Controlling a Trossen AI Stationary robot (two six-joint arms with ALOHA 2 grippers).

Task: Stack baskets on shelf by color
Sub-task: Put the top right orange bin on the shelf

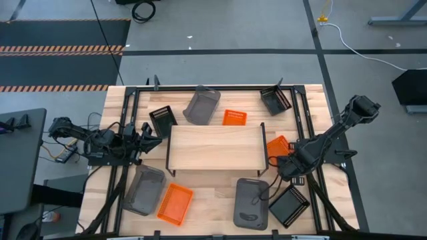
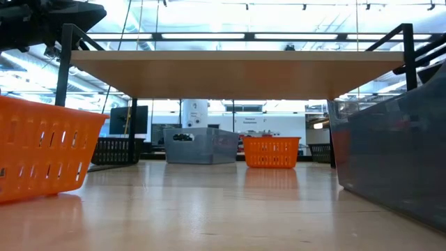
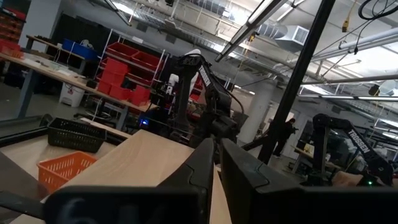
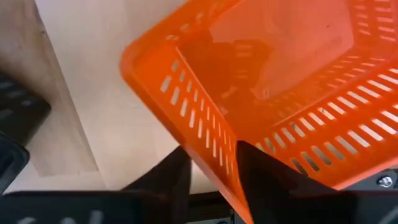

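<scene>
The shelf (image 1: pixel 215 148) stands mid-table, its board bare. My right gripper (image 1: pixel 285 160) is closing on an orange basket (image 1: pixel 278 145) just off the shelf's right end. My left gripper (image 1: pixel 151 137) is shut and empty at the shelf's left end, beside a black basket (image 1: pixel 162 120). In the left wrist view it (image 3: pixel 217 171) looks along the board's top. On the table lie a grey basket (image 1: pixel 202 105), an orange basket (image 1: pixel 234 118) and a black basket (image 1: pixel 276 100) behind the shelf. In front lie a grey (image 1: pixel 145 189), an orange (image 1: pixel 175 203), a grey (image 1: pixel 251 203) and a black basket (image 1: pixel 289 205). My right gripper straddles the orange basket's rim at one perforated side wall (image 4: pixel 219 163), close to a corner. One finger (image 4: pixel 264 171) is inside the basket and the other (image 4: pixel 171 177) outside. The fingers come from above, slanting from the table's right. The basket's opening faces up; whether it rests on the table I cannot tell.
Black frame posts and rails (image 1: pixel 303 120) run along the table's sides near both arms. In the low view the orange basket (image 2: pixel 42 153) and the grey basket (image 2: pixel 397 160) flank the space under the board (image 2: pixel 230 70).
</scene>
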